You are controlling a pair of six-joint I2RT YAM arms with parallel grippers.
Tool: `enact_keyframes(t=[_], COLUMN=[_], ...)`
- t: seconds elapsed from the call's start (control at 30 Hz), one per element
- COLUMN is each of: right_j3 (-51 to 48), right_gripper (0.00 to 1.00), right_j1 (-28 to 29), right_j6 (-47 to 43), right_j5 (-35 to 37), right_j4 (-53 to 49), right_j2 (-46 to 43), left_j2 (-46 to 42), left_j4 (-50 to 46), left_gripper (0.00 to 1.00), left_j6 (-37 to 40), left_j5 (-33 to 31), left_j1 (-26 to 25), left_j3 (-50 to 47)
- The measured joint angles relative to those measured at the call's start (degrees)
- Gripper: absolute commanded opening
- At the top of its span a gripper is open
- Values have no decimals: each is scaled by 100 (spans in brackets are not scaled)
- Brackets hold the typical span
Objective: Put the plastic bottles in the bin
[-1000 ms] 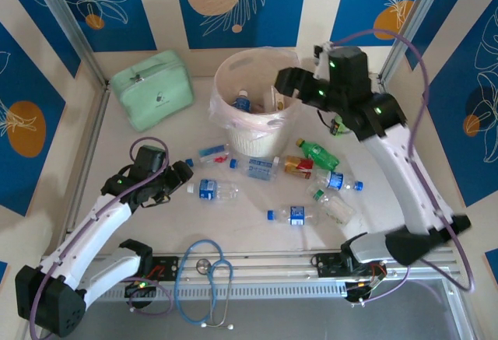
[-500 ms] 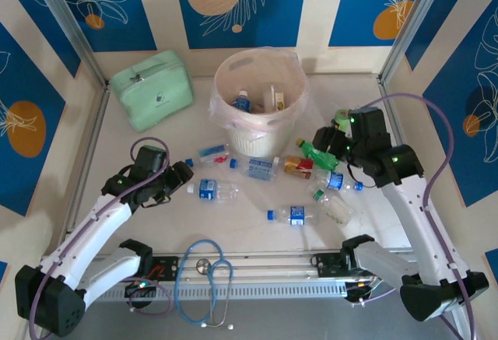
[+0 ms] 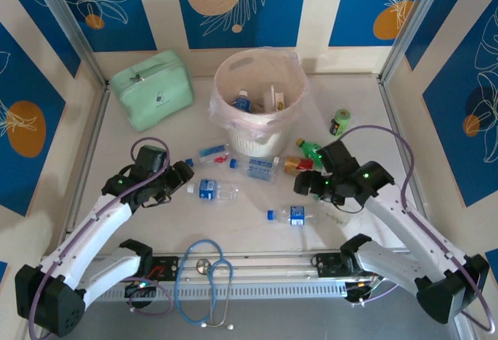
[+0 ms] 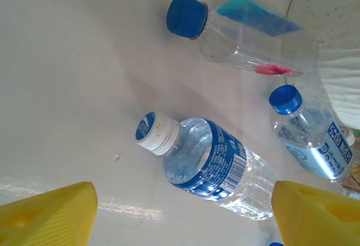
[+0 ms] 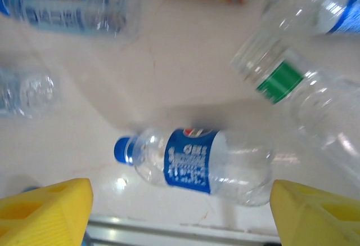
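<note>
The cream bin [image 3: 250, 142] stands at the back middle with a blue-labelled bottle [image 3: 242, 103] inside. Several plastic bottles lie on the table in front of it. My left gripper [image 3: 177, 177] is open and hovers beside a white-capped, blue-labelled bottle [image 3: 214, 191]; in the left wrist view that bottle [image 4: 208, 164] lies between and beyond the yellow fingers of the gripper [image 4: 183, 212]. My right gripper [image 3: 311, 186] is open, well above a blue-capped bottle [image 3: 292, 215]. That bottle [image 5: 202, 161] lies on its side in front of the right gripper [image 5: 181, 212], untouched.
A mint-green case [image 3: 152, 89] lies at the back left. A small dark cylinder with a green top [image 3: 339, 121] stands right of the bin. A green bottle [image 3: 311, 151] and a red-and-yellow one [image 3: 298, 166] lie near my right arm. A stethoscope [image 3: 206, 278] lies across the front rail.
My right arm swung from over the bin down and forward to the front bottle, its jaws widening. The left arm has stayed put.
</note>
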Motion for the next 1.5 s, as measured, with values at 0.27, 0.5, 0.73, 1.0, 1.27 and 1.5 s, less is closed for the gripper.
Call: enact_keyframes(t=[0.27, 0.5, 0.73, 1.0, 1.27, 1.5], right_j3=[-282, -280, -181, 125, 339, 341], right_gripper=[86, 79, 77, 77, 77, 77], right_j1=[264, 326, 723, 1491, 1902, 1904], right_j6=[275, 291, 323, 341, 341, 343], right_j5=[44, 39, -2, 24, 133, 203], right_j4=[-11, 81, 323, 807, 1005, 1021], right_j2=[103, 138, 162, 297, 638, 623], left_j2=[74, 258, 1226, 1965, 2472, 3010], left_j4=[155, 407, 846, 1405, 1729, 1937], left_gripper=[81, 80, 80, 81, 80, 76], left_j6=[-212, -933, -1397, -1606, -1735, -1821], left_j5=[70, 24, 26, 24, -15, -17], left_j1=[-28, -280, -564, -828, -988, -1047], left_j3=[-114, -470, -492, -192, 28, 68])
